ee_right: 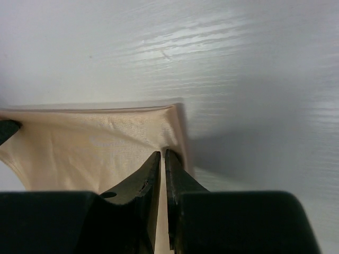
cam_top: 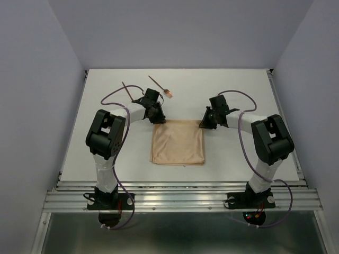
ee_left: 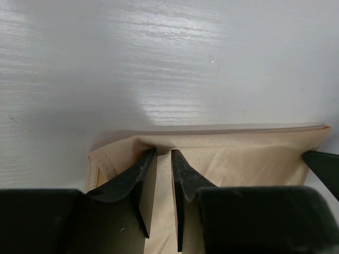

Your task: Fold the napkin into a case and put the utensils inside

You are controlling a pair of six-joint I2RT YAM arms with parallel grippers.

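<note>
The tan napkin [cam_top: 178, 143] lies folded into a rough square mid-table; no narrow case is in view. My left gripper [cam_top: 157, 117] sits at its far left corner, and in the left wrist view that gripper [ee_left: 160, 152] has its jaws pinching a puckered fold of the napkin [ee_left: 249, 159]. My right gripper [cam_top: 204, 124] sits at the far right corner, where the right wrist view shows it [ee_right: 162, 153] nearly closed on the napkin [ee_right: 79, 148] edge. The utensils lie beyond the napkin: a forked piece [cam_top: 160, 86] and a plain stick [cam_top: 127, 90].
White table [cam_top: 238, 90] with purple-grey walls around it. A metal rail [cam_top: 180, 198] runs along the near edge, where both arm bases stand. Purple cables loop off each arm. The left arm's wrist is near the plain stick.
</note>
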